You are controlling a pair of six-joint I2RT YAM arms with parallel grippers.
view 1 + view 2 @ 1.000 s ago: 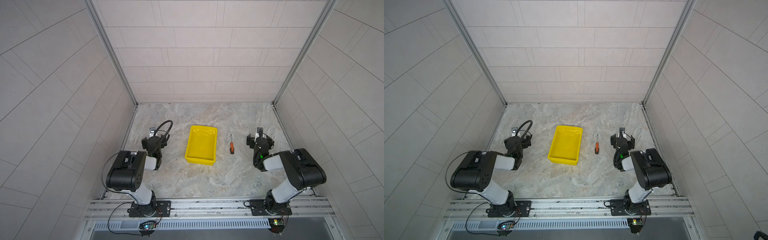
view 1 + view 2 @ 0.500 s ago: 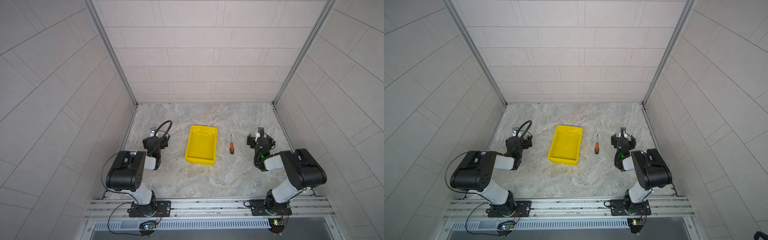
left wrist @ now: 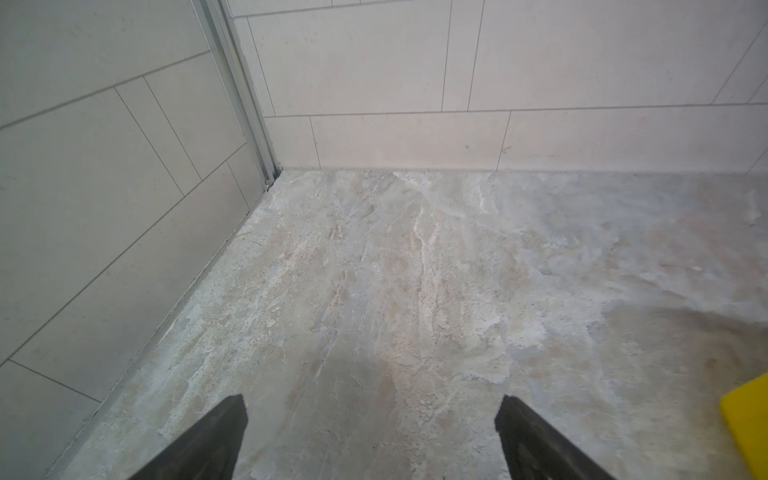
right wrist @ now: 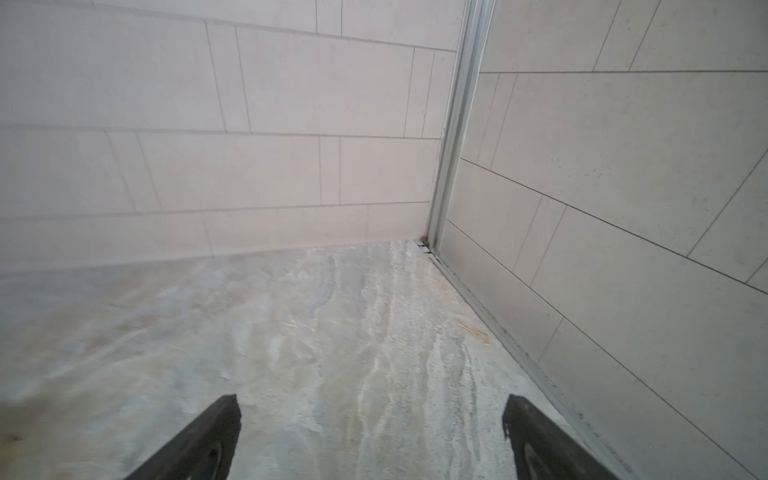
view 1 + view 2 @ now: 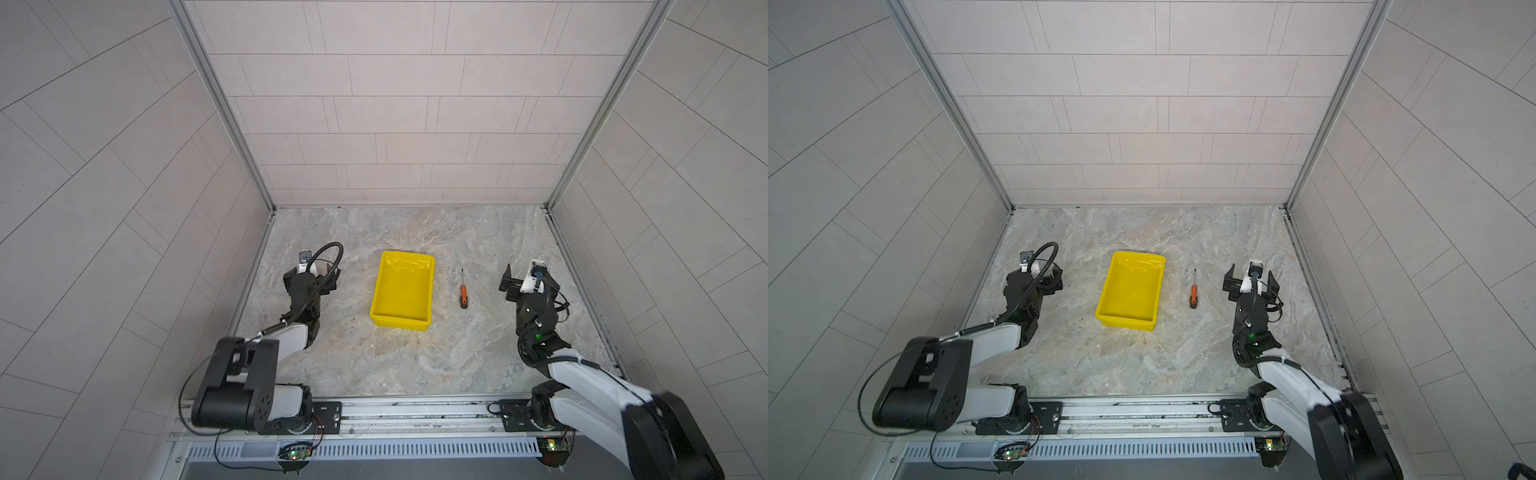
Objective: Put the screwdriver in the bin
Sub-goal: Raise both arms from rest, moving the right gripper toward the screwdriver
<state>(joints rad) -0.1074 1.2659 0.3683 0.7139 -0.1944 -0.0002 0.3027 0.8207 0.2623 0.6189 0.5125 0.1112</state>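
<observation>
The screwdriver (image 5: 462,293) (image 5: 1192,294), with an orange handle and a thin dark shaft, lies flat on the marble floor just right of the bin, shaft pointing at the back wall. The bin (image 5: 400,324) (image 5: 1126,323) is a bright yellow tray with nothing in it; one corner of the bin (image 3: 748,428) shows in the left wrist view. My right gripper (image 5: 528,276) (image 5: 1250,273) (image 4: 370,405) stands open to the right of the screwdriver, apart from it, over bare floor. My left gripper (image 5: 311,276) (image 5: 1038,279) (image 3: 370,405) is open, left of the bin, holding nothing.
Tiled walls close the cell on the left, back and right. Metal corner posts (image 3: 243,91) (image 4: 455,124) stand ahead of each gripper. A metal rail (image 5: 415,411) with both arm bases runs along the front edge.
The right gripper has edged slightly to the right and tilted; the left gripper has hardly moved. The screwdriver and the bin have not moved.
</observation>
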